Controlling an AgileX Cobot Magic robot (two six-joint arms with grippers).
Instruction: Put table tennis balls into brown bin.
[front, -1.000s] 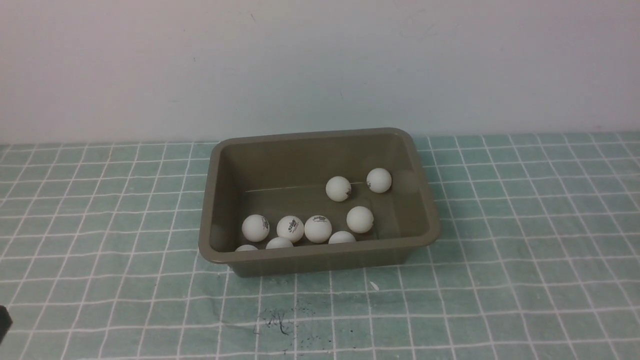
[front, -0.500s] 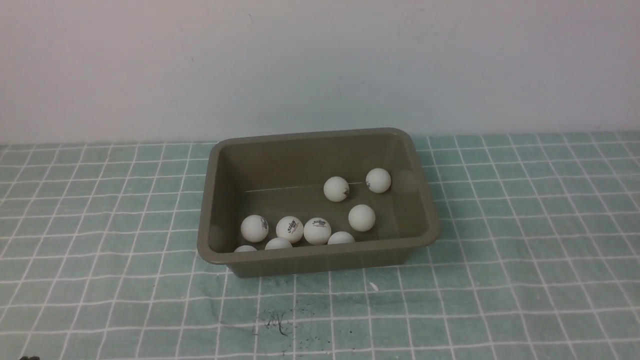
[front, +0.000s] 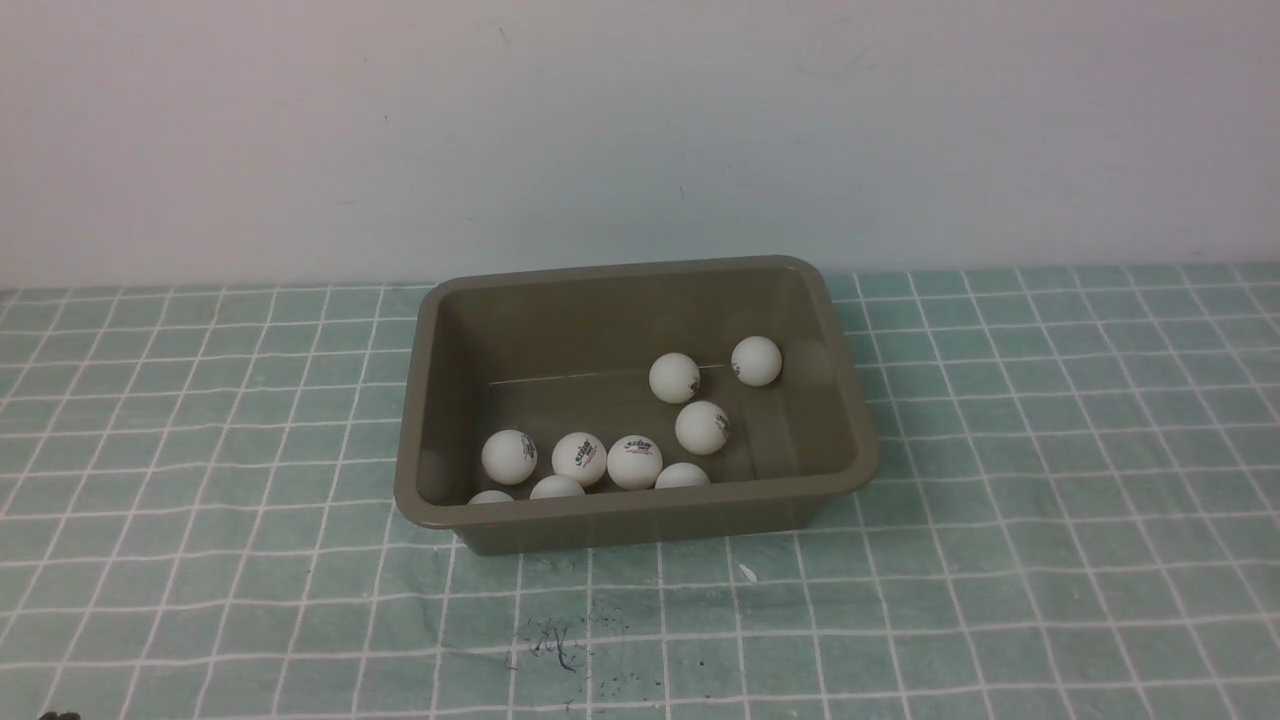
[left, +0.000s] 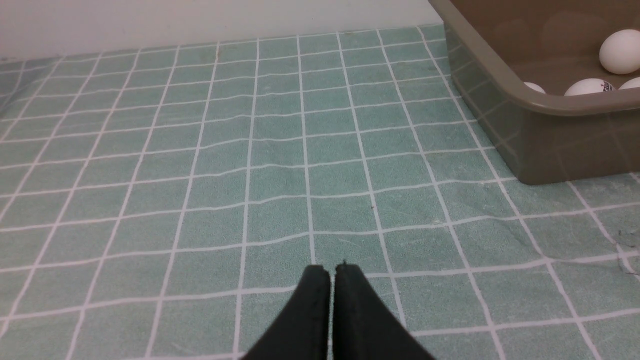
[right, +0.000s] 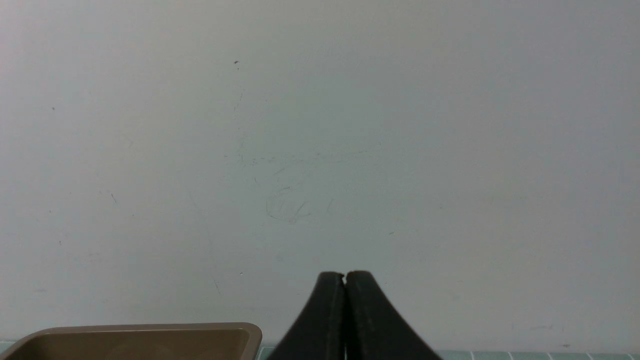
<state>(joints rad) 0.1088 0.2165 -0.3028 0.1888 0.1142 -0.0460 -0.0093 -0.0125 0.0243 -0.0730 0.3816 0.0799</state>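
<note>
In the front view neither arm shows; the brown bin (front: 640, 515) sits on the green checked tablecloth (front: 1050, 560) near the white wall (front: 640, 130), and all nine table tennis balls (front: 634, 461) lie inside it: two by the far right corner, one just in front of them, and six clustered along the near wall, three of those partly hidden by the rim. Several carry small dark logos. In the left wrist view the left gripper (left: 332, 271) hangs low over bare cloth, its black fingers pressed together and empty, the bin's corner off to one side. In the right wrist view the right gripper (right: 344, 276) points level at the wall, fingers pressed together, empty, the bin's rim beside it.
</note>
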